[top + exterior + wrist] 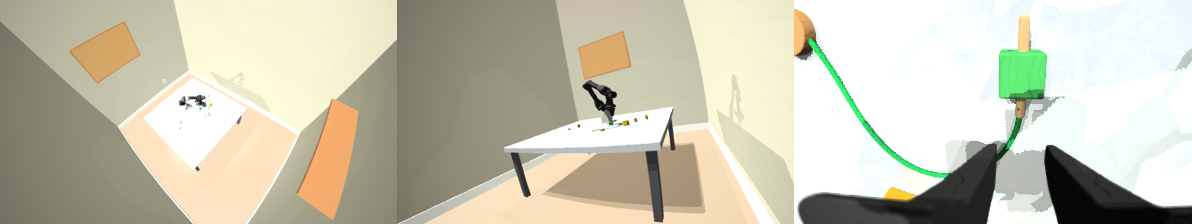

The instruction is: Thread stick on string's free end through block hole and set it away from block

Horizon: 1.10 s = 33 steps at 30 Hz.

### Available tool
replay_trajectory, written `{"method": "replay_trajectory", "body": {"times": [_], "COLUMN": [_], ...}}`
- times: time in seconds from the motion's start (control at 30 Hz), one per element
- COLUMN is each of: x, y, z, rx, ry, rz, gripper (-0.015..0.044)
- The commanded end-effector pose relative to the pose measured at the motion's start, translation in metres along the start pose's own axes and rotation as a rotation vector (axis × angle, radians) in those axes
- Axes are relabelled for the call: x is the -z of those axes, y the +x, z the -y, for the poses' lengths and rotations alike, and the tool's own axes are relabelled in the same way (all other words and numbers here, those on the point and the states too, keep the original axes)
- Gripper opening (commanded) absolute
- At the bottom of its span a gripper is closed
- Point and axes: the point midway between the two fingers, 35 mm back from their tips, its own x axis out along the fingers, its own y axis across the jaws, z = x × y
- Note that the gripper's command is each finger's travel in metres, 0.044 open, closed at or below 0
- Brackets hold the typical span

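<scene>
The green block [1022,75] [200,108] [610,123] stands on the table [191,149] [556,140]. The stick [1024,32] is in its hole: the pale end sticks out at the far side, and the brown string end shows at the near side in the wrist view. The green string [869,127] curves from that end, passes behind the left finger and runs to the round wooden button [803,32] [602,130] at upper left. My gripper [1021,146] is partly open and empty, on the near side of the block, clear of the stick.
A yellow cube [210,104] [625,122] stands close by; a yellow piece [899,194] shows beside the left finger. A loose stick [205,116] lies near the button. Small objects [635,120] [646,117] stand beyond the cube, and others [180,122] [179,128] lie apart.
</scene>
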Motion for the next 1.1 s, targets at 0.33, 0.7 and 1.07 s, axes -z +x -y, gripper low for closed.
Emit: {"method": "replay_trajectory", "body": {"times": [0.33, 0.7, 1.07], "x": [-0.008, -0.027, -0.038], "y": [-0.014, -0.016, -0.016], "z": [-0.001, 0.000, 0.000], "rx": [-0.004, 0.001, 0.008], "ry": [-0.423, -1.462, -1.977], "rz": [0.000, 0.007, 0.008], "gripper": [0.0124, 0.0124, 0.0124]}}
